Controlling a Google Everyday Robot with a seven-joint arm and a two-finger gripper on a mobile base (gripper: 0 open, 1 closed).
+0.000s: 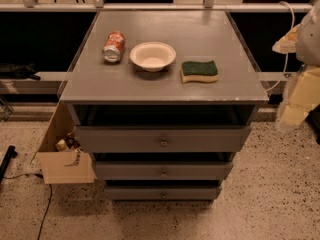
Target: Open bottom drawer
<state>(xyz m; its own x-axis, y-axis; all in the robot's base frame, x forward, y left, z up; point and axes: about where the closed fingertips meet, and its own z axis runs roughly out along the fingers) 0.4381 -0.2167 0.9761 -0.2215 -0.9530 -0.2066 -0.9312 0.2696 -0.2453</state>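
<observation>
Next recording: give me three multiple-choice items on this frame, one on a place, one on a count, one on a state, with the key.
1. Where is the tool?
A. On the knob of the bottom drawer
B. At the picture's right edge, beside the cabinet
C. Over the bowl

2. How many grey drawer fronts show?
A. Two
B. Three
C. Four

3. How does the can sit?
A. Upright
B. Inside the bowl
C. On its side

Key:
1 B: the tool hangs right of the cabinet, apart from the bottom drawer.
2 B: three drawer fronts are stacked under the cabinet top.
3 C: the can lies on its side, left of the bowl.
</observation>
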